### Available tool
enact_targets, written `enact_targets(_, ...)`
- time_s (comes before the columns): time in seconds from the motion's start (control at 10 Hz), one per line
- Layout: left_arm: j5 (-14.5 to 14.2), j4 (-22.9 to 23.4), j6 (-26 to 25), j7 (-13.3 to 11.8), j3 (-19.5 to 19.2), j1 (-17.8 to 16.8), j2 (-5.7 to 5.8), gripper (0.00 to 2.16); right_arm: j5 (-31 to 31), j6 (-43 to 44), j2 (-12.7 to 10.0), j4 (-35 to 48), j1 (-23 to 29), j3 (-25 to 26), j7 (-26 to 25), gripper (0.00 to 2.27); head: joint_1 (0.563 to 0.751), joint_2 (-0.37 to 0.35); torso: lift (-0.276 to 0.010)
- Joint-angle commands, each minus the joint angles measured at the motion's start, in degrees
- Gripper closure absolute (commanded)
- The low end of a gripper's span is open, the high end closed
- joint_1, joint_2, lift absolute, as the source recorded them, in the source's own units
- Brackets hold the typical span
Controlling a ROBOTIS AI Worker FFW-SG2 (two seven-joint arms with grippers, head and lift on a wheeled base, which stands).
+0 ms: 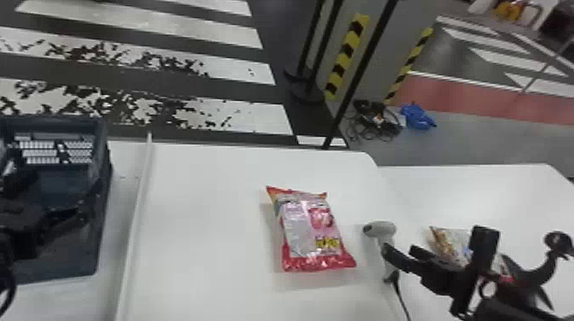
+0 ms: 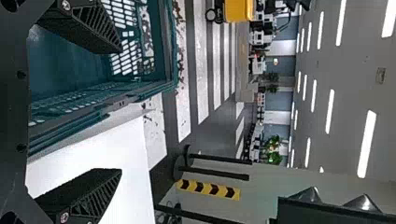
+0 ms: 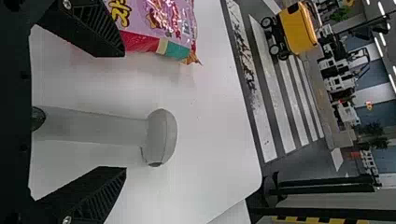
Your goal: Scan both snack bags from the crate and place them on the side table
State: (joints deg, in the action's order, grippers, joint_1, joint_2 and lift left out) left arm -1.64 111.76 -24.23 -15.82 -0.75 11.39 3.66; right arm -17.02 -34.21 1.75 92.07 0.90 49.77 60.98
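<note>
Hanging open by the scanner [image 1: 381, 229]: the right gripper [image 3: 125, 112], fingers well apart and clamped on nothing!

Next out, the pink-and-red snack bag [image 1: 311, 232] lies flat on the white table [image 1: 213, 222], and it looks light, puffy and soft, its glossy film likely slippery, the snacks inside perhaps crushable; a gentle squeeze across the middle seems the grab to favour! Beyond the scanner, the other bag [image 1: 444, 245] rests on the side table [image 1: 512, 183], partly hidden by the arm. Over at the crate [image 1: 64, 269], the left gripper [image 2: 122, 111] is spread too. Smooth, pale tabletop here, so a nudge could slide that bag; past it, a white-striped floor [image 1: 128, 21] and yellow-black hazard tape [image 1: 348, 51]!
</note>
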Motion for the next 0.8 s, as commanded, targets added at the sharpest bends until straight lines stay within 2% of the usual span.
enact_targets(0.0,0.2,-0.8,0.0,-0.1,0.2,-0.1,-0.06,0.09,-2.0,1.5,0.4,-3.5,-2.0,-0.2,0.0,0.06,0.695,-0.350,-0.098)
enact_targets(0.5,0.2,-2.2,0.0,-0.3,-0.1,-0.4,-0.23,0.09,-7.2,7.7,4.7,-16.0,-8.0,-0.9,-0.5,0.08,0.695,-0.350,-0.098)
enact_targets(0.6,0.2,-2.7,0.0,-0.3,-0.1,-0.6,-0.23,0.09,-8.0,8.4,5.8,-18.3,-8.7,-1.0,-0.5,0.21,0.695,-0.350,-0.098)
enact_targets(0.7,0.2,-2.9,0.0,-0.3,-0.1,-0.7,-0.32,0.09,-9.1,8.4,6.7,-20.1,-9.6,-1.0,-0.5,0.43,0.695,-0.350,-0.098)
